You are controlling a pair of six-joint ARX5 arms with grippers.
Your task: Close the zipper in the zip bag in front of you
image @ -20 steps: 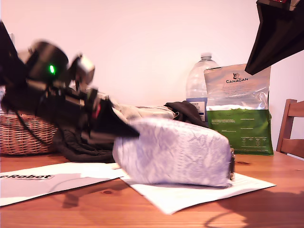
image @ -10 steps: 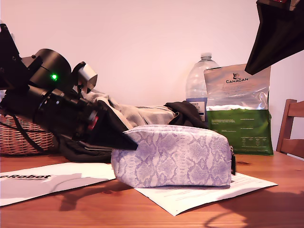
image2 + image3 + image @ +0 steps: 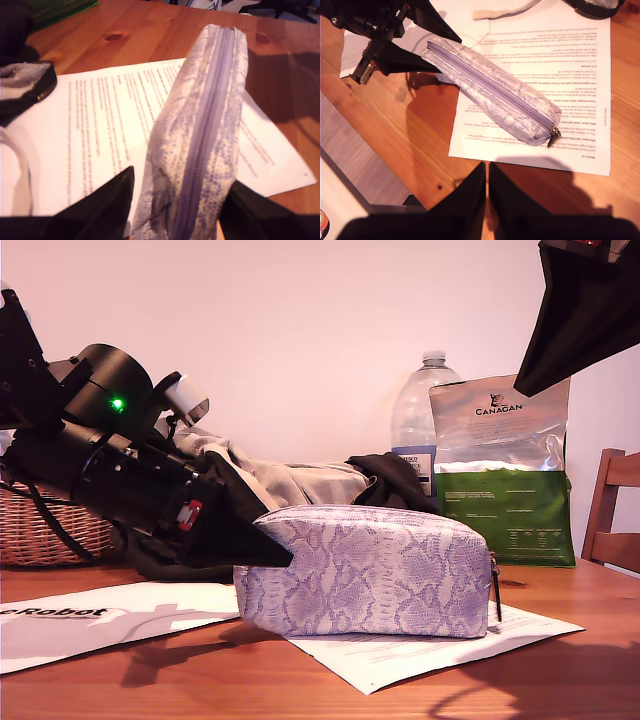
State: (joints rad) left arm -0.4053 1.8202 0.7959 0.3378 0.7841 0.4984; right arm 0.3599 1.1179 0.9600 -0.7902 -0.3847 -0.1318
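Note:
The zip bag [image 3: 370, 570], a lilac-and-cream snakeskin pouch, lies on a printed sheet on the wooden table. My first gripper [image 3: 272, 540] comes in from the exterior view's left and is shut on the bag's end, one black finger on each side [image 3: 180, 197]. The zipper [image 3: 212, 100] runs as a purple line along the top of the bag [image 3: 490, 87]. Its dark pull tab [image 3: 552, 137] hangs at the far end, away from my first gripper [image 3: 446, 52], also seen as the pull tab [image 3: 494, 585]. My second gripper [image 3: 487, 175] hovers high above the tab end, shut and empty, at the exterior view's top right [image 3: 545, 360].
Behind the bag sit a black and grey clothing heap [image 3: 300, 480], a water bottle [image 3: 420, 430] and a Canagan foil bag [image 3: 505, 470]. A wicker basket [image 3: 50, 525] stands at the exterior view's left, a chair [image 3: 615, 510] at its right. Paper sheets [image 3: 100, 620] cover the table front.
A second ago the bag was tipped up and blurred in my first gripper. It has come down and now lies nearly level on the sheet. My second gripper has not moved.

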